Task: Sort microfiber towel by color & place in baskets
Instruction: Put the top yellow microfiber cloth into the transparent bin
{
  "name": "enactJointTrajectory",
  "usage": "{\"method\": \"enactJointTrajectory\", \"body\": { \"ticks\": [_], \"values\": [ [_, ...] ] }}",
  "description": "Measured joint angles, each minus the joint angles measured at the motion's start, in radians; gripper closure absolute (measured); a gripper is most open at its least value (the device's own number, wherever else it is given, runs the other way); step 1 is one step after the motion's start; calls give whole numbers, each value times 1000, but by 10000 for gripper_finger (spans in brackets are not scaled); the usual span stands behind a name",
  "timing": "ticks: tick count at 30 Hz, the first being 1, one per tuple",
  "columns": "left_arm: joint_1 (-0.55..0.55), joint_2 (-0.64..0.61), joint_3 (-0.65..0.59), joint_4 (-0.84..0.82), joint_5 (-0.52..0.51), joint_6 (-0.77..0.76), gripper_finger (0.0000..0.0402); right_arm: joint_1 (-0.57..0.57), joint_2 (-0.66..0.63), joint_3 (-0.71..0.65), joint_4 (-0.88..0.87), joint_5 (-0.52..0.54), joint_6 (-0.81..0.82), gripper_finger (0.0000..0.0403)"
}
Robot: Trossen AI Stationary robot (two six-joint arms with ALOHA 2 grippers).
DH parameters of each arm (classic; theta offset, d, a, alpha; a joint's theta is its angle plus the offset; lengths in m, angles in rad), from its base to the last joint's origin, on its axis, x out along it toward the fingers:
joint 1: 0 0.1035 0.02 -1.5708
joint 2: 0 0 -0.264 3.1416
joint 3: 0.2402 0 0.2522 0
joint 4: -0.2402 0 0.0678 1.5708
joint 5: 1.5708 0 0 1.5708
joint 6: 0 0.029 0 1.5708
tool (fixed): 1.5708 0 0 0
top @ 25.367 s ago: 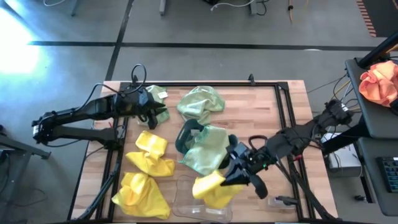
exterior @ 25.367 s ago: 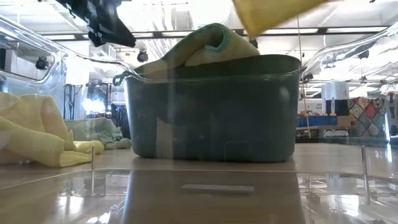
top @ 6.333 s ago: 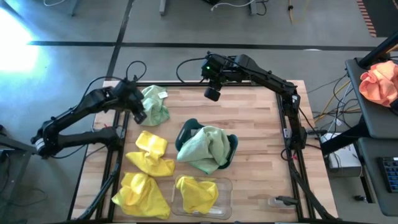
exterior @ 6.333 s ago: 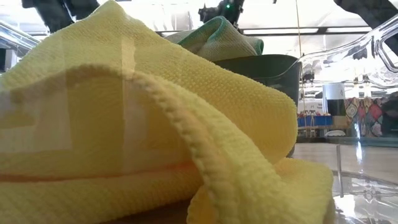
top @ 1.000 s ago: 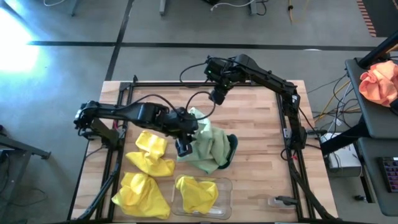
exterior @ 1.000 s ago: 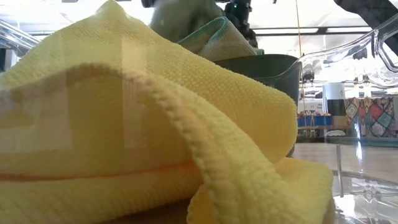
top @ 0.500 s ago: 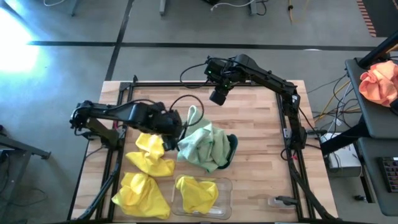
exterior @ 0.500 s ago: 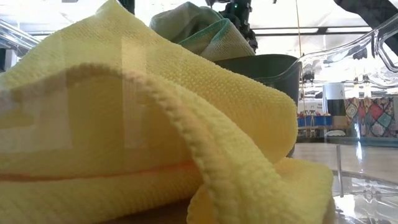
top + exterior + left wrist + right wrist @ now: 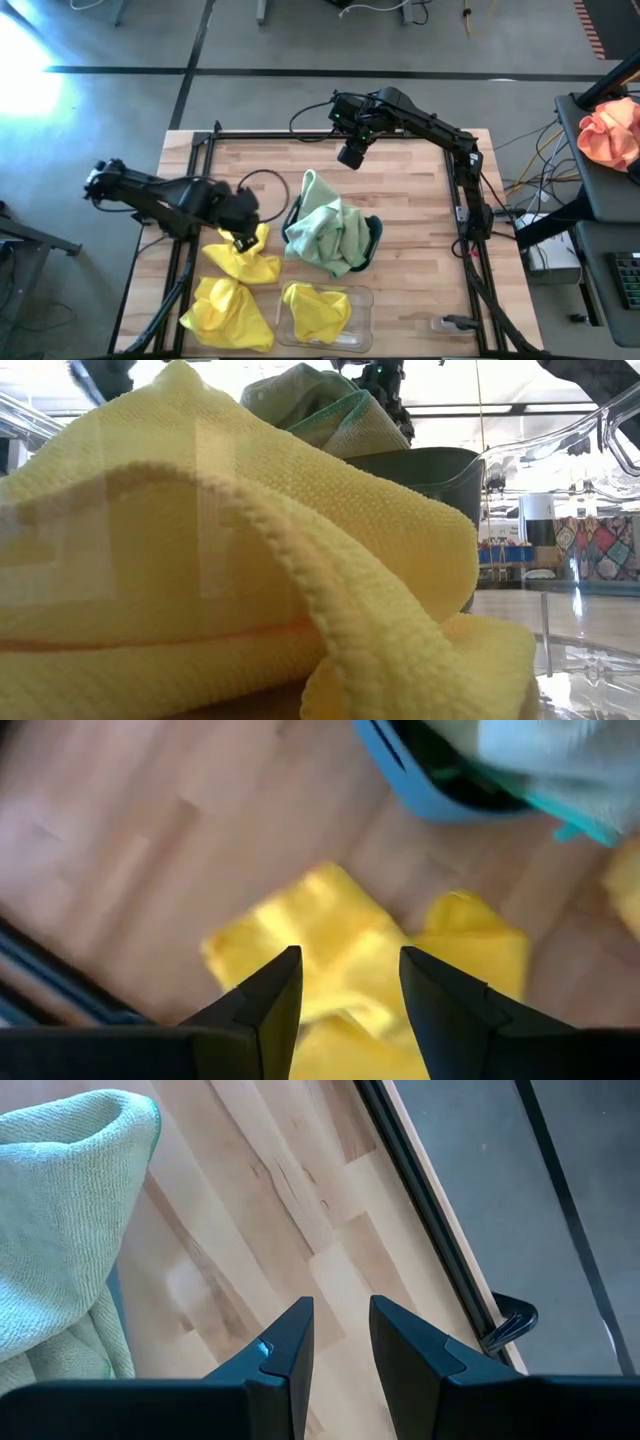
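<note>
No legible text, label, brand, number or sign is showing in any view. The towels, the baskets, the tabletop and both arms are bearing no readable markings; background items in the room are appearing too indistinct to read.

Robotics lab — taped concrete floor (image 9: 120, 40), loose cables (image 9: 545, 140), framed wooden table (image 9: 410, 260).

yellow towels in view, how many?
3. One under the left pincer at the table's left, one at the near-left corner, one in the clear basket. More could be hidden beneath these.
</note>
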Motion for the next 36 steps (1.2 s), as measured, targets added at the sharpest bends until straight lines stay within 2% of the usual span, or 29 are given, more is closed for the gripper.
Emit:
{"method": "enactJointTrajectory", "body": {
  "ticks": [8, 15, 28, 36],
  "values": [
    [-108, -165, -273, 242, 76, -229, 248, 0, 0, 0, 4, 0, 3, 310],
    [-162, -167, -408, 255, 182, -300, 248, 0, 0, 0, 4, 0, 41, 310],
    [-179, -121, -452, 338, 180, -268, 248, 5, 0, 0, 4, -29, 66, 310],
    [-178, -27, -462, 348, 137, -230, 248, 25, 0, 0, 4, -29, 75, 310]
  ]
}}
